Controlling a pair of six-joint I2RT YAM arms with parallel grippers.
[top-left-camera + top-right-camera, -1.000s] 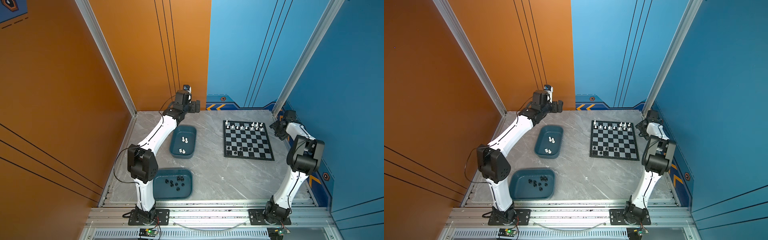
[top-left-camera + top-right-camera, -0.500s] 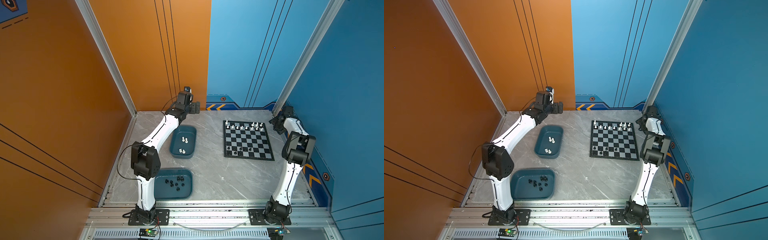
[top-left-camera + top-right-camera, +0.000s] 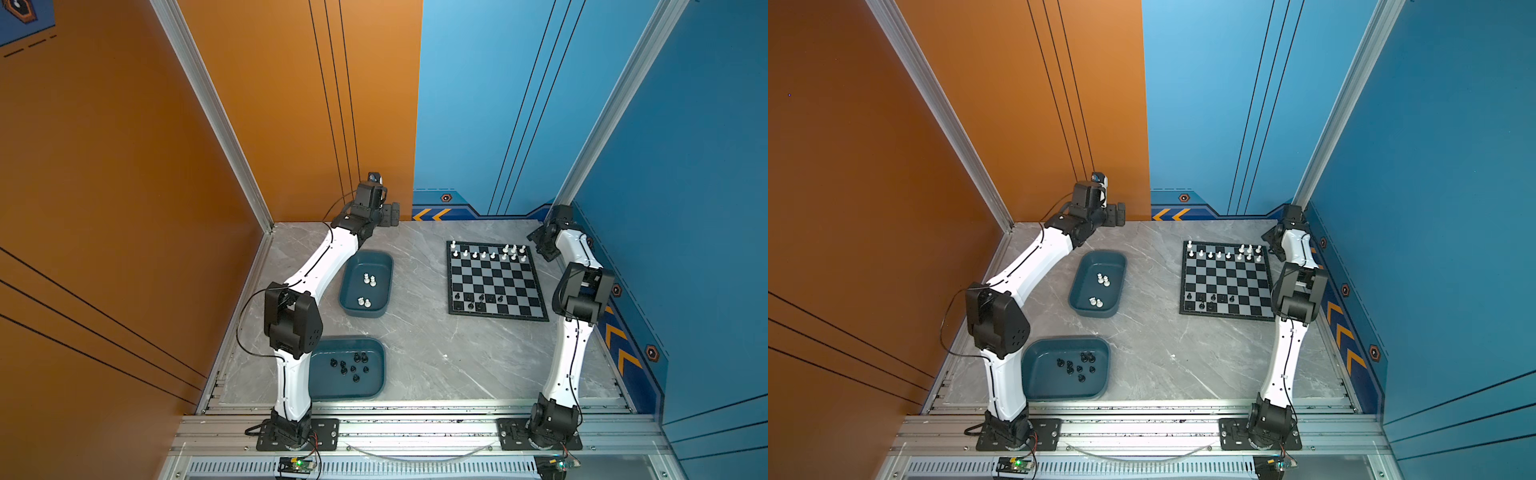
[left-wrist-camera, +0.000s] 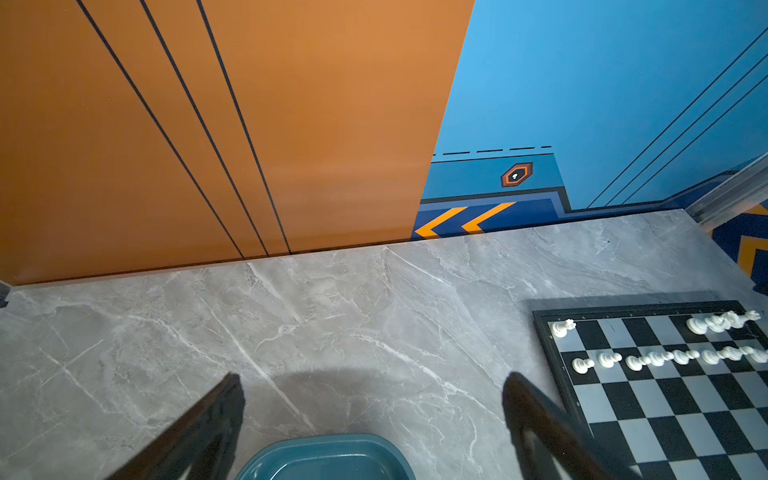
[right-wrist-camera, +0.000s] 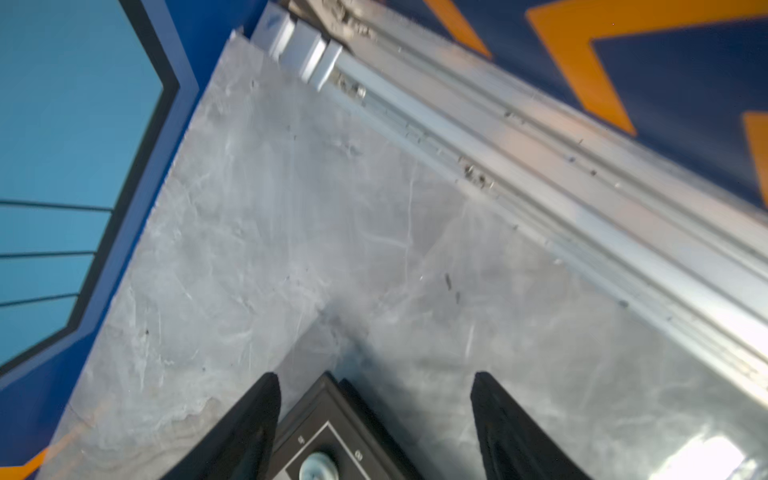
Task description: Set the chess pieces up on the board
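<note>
Left tool (image 3: 393, 215) is hanging wide open and empty, well off the board's (image 3: 494, 277) far left corner, close to the back wall. In the left wrist view its fingers (image 4: 216, 419) are framing bare table (image 4: 332, 324). The far rim of the white-piece tray (image 4: 328, 446) is showing low between them.

Right tool (image 5: 374, 376) is also standing open with nothing held. It is hovering over the board's far right corner, and the black border is showing between its fingers.

White pieces (image 3: 475, 254) are filling most of the board's two far rows. A few black pieces (image 3: 481, 297) are standing on its near rows. Four more white ones are waiting in the white-piece tray, left of the board. More black ones are lying in the black-piece tray (image 3: 347, 392), left of the board's near edge and well apart from it.

Judgement: the next grip is falling to the right arm, though the left is the nearer to both trays. The white-piece tray is lying with its long axis parallel to the board's left edge. It sits on the near side of the left tool, so the tool would need to draw back and descend.
</note>
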